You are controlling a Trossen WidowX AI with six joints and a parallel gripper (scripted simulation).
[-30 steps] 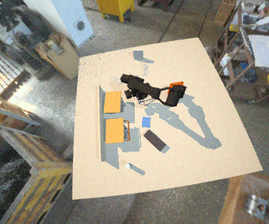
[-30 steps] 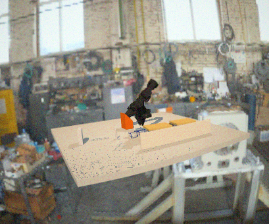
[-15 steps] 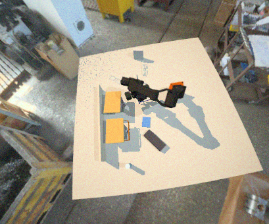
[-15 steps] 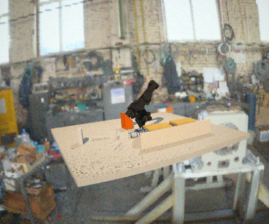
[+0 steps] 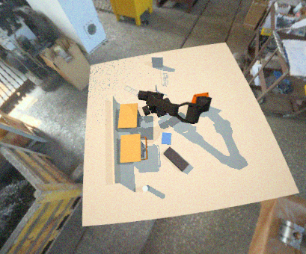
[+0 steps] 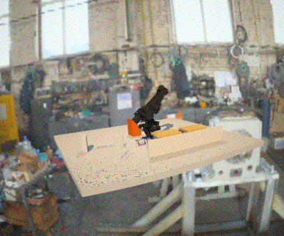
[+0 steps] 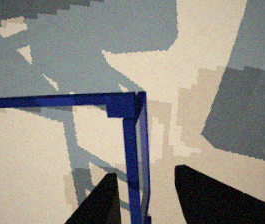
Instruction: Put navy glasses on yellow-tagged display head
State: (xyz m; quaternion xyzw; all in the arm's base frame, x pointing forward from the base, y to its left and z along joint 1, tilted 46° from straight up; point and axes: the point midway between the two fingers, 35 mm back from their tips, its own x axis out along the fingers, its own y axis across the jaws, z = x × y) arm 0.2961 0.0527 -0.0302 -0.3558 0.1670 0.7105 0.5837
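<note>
The navy glasses (image 6: 142, 141) (image 7: 128, 106) stand off the heads, low over the table, mostly hidden by the arm in the top view. In the wrist view one frame corner is above the fingertips and one navy bar runs down between them. My gripper (image 7: 145, 171) (image 6: 148, 135) is open around that bar, nearer its left finger, with a visible gap at the right finger. Two display heads show as orange-yellow blocks: one (image 5: 128, 116) bare, the other (image 5: 130, 148) with brown-orange glasses (image 5: 146, 147) at its front. I cannot make out the yellow tag.
A pale upright board (image 5: 110, 142) (image 6: 182, 144) runs behind the heads. A blue square (image 5: 166, 138), a dark brown block (image 5: 176, 158) and a white post (image 5: 145, 188) are in front of them. A grey plate (image 5: 157, 62) stands at the far side. An orange piece (image 5: 200, 98) (image 6: 133, 128) is beside the arm.
</note>
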